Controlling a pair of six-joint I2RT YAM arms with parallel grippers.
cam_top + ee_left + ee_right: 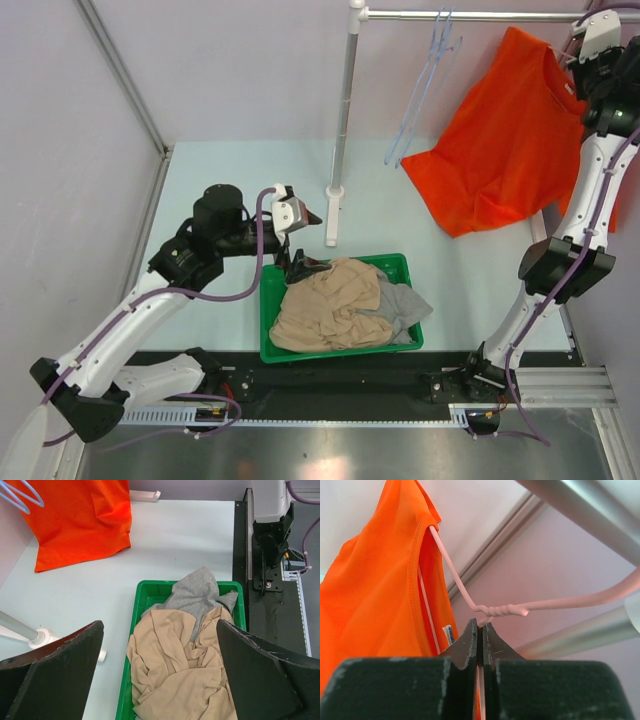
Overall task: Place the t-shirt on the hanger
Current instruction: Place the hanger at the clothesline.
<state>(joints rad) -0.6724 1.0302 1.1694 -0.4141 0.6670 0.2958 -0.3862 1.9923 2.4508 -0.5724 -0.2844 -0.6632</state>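
The orange t-shirt (505, 140) hangs on the pale pink hanger (502, 611) up at the back right, close under the metal rail (470, 15). My right gripper (481, 625) is shut on the hanger's wire just below its twisted neck; the hook reaches toward the rail (580, 510). The shirt's collar (420, 580) lies over the hanger's arm. My left gripper (160, 680) is open and empty above the green basket (268, 300). The t-shirt's lower part shows in the left wrist view (85, 520).
The green basket (145, 592) holds a beige garment (325, 305) and a grey garment (400, 305). Light blue hangers (425, 80) hang on the rail. The rack's upright pole (343, 120) stands on a white foot (333, 215) behind the basket.
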